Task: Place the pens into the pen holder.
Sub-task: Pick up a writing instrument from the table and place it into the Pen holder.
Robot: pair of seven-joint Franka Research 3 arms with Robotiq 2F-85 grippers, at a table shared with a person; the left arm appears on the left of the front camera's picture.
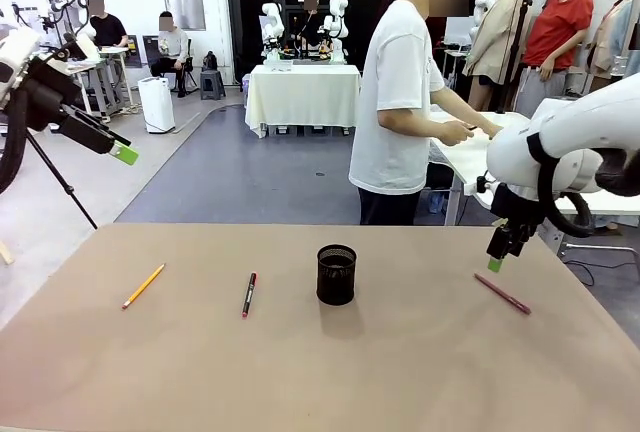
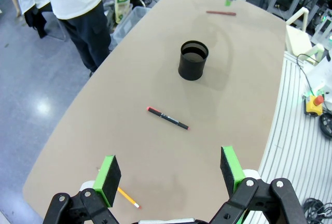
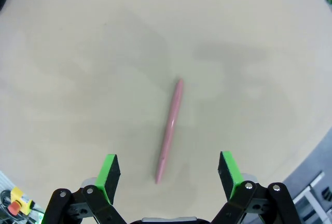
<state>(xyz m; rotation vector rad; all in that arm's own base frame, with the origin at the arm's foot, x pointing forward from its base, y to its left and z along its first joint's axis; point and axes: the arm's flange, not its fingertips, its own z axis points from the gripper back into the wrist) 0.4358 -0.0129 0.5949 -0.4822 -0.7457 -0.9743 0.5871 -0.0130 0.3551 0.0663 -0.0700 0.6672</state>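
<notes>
The tan table takes up the lower half of the front view, with its far edge straight. A person in a white T-shirt stands just beyond that far edge, a little right of its middle. The person is turned side-on, with both hands over another white-covered table behind.

The left gripper hangs high and off the table's left edge. Its green pads are spread wide and there is nothing between them. The right gripper points down over the right part of the table, nearer the far edge than the near one. Its jaws are also fully apart and it holds nothing. Its tips appear to stop well above the surface, though the front view is too small to be sure.

The pen holder, a black mesh cup, stands upright near the middle of the table.

The brownish-red pencil lies flat toward the right edge. In the right wrist view it lies in line with the gap between the open pads, and neither pad touches it. The yellow-orange pencil lies flat near the left edge, angled toward the far side. The black pen with red ends lies flat between that pencil and the holder, well apart from both.
</notes>
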